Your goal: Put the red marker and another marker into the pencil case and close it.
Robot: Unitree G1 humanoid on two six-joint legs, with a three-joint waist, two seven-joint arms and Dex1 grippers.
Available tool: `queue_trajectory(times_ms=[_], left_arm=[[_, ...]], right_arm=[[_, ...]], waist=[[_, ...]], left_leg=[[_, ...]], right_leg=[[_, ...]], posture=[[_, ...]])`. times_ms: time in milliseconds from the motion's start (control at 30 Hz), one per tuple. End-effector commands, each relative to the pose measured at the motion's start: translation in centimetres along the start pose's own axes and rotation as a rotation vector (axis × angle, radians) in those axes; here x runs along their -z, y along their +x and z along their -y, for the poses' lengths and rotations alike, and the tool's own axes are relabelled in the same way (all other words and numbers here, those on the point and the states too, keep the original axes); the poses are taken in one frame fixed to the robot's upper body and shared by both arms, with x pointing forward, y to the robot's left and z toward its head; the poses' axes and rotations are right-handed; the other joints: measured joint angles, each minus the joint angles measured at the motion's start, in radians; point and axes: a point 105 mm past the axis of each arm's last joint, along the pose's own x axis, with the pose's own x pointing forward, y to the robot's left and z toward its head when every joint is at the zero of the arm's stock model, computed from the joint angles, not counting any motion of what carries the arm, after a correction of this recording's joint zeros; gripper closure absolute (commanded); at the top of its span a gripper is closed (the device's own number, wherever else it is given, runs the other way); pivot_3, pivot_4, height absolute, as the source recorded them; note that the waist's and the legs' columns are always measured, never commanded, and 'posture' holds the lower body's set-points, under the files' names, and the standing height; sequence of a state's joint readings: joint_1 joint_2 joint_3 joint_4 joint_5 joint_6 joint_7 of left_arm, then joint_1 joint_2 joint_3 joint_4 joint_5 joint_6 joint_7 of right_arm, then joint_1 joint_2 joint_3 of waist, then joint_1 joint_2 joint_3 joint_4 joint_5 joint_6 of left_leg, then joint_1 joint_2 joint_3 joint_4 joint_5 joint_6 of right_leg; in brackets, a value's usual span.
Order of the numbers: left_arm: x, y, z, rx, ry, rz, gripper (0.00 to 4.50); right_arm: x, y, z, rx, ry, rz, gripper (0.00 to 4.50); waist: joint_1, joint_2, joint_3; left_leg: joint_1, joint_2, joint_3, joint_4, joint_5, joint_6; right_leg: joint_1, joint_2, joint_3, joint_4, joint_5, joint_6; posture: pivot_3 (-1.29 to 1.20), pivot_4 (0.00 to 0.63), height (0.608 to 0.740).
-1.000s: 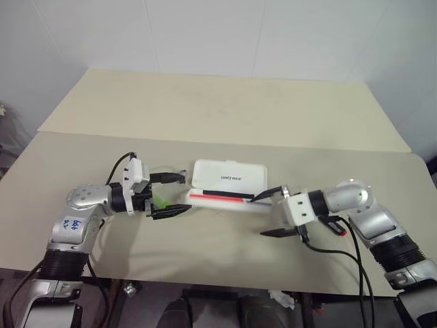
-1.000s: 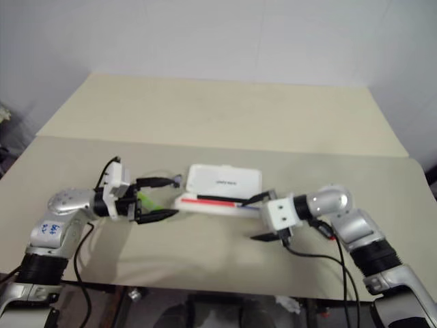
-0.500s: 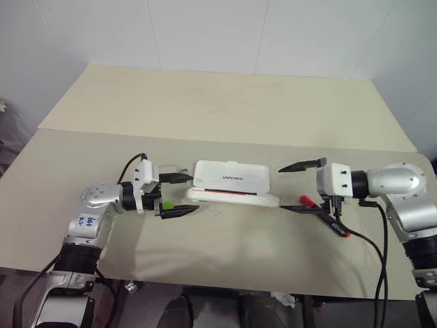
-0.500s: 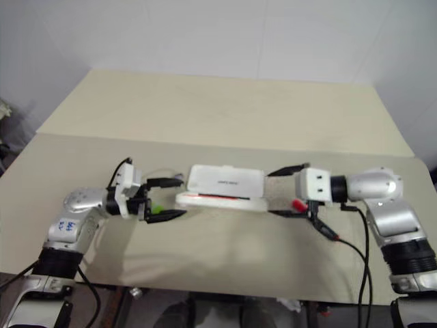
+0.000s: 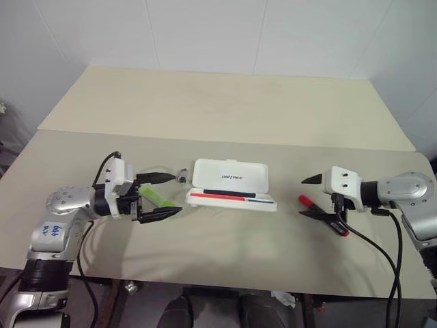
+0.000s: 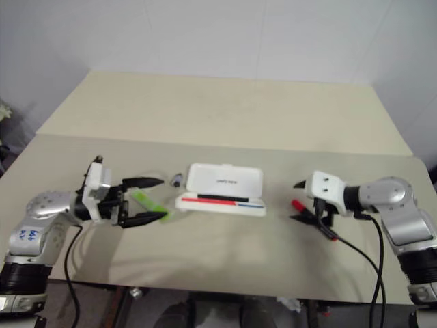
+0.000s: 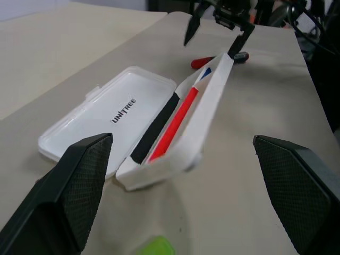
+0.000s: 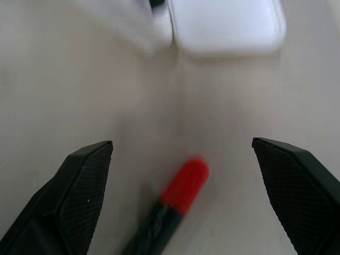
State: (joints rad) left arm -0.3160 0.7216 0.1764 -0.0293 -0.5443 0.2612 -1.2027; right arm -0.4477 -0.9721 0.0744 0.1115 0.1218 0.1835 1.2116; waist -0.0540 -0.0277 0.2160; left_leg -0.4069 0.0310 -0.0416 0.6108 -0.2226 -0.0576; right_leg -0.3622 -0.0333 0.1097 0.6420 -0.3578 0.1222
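The pencil case (image 5: 229, 175) lies open mid-table, its lid flat and its tray (image 7: 197, 118) showing a red and blue stripe. To its right the red marker (image 5: 306, 201) lies on the table, its red cap (image 8: 184, 185) between the wide-apart fingers of my open right gripper (image 5: 303, 197). Left of the case lies the lime-green marker (image 5: 158, 199). My open left gripper (image 5: 162, 196) hovers over it, pointing at the case, with nothing held. The left wrist view also shows the right gripper (image 7: 218, 29) above the red marker (image 7: 204, 62).
A small grey-black piece (image 5: 182, 175) sits by the case's left end. The beige table (image 5: 225, 116) stretches far behind the case, and its front edge runs just below both arms. Black cables trail from each wrist.
Both grippers have pulled away from the case: the right swung out to the right and now straddles the red marker, the left drew back to the left. The case lies open.
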Motion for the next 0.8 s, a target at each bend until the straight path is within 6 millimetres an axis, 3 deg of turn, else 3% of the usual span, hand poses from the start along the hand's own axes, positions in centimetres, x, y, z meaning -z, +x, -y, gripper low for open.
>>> queue_trajectory(times_ms=[33, 200, 333, 433, 733, 800], left_arm=[[-1.6, -0.8, 0.5, 0.005, 0.023, 0.028, 0.0], [-1.5, -1.6, 1.8, 0.047, -0.026, 0.019, 0.0], [-1.2, -2.2, 1.7, 0.016, -0.026, -0.009, 0.0], [-1.3, -2.1, 1.5, 0.008, -0.016, -0.008, 0.0], [-1.4, -2.0, 1.2, 0.001, -0.007, -0.006, 0.0], [-1.4, -1.9, 1.2, 0.002, -0.004, -0.005, 0.0]], right_arm=[[-0.5, -0.2, 0.2, -0.011, 0.058, -0.022, 0.04], [-0.4, 0.2, 0.0, -0.029, 0.158, -0.034, 0.04], [0.9, 0.8, -1.0, -0.062, 0.224, -0.084, 0.04], [1.0, 1.0, -1.1, -0.058, 0.22, -0.09, 0.66], [0.2, 0.5, 0.0, -0.012, 0.169, -0.056, 3.83], [-0.6, 0.4, 0.5, 0.005, 0.143, -0.022, 3.86]], waist=[[0.0, 0.0, 0.0], [-0.002, 0.0, 0.0], [-0.001, 0.0, 0.0], [0.0, 0.0, 0.0], [-0.001, 0.0, 0.0], [-0.003, 0.0, 0.0]], left_leg=[[0.0, 0.0, 0.0, 0.0, 0.0, 0.0], [0.0, 0.0, 0.0, -0.001, -0.001, -0.001], [0.0, 0.0, 0.0, -0.001, -0.001, -0.001], [0.0, 0.0, 0.001, -0.001, -0.001, -0.001], [0.0, 0.0, 0.001, -0.001, -0.001, -0.001], [0.0, 0.0, 0.001, -0.001, -0.001, -0.001]], right_leg=[[0.0, 0.0, 0.0, 0.0, 0.0, 0.0], [-0.001, 0.0, 0.001, 0.0, -0.001, -0.001], [-0.002, 0.001, 0.0, 0.0, -0.001, -0.001], [-0.002, 0.001, 0.0, 0.0, -0.001, -0.001], [-0.002, 0.002, 0.0, 0.0, -0.001, -0.001], [-0.002, 0.002, 0.001, 0.0, -0.001, -0.001]], posture=[[0.0, 0.15, 0.74], [0.0, 0.15, 0.74], [0.0, 0.15, 0.74], [0.0, 0.15, 0.74], [0.0, 0.15, 0.74], [0.0, 0.15, 0.74]])
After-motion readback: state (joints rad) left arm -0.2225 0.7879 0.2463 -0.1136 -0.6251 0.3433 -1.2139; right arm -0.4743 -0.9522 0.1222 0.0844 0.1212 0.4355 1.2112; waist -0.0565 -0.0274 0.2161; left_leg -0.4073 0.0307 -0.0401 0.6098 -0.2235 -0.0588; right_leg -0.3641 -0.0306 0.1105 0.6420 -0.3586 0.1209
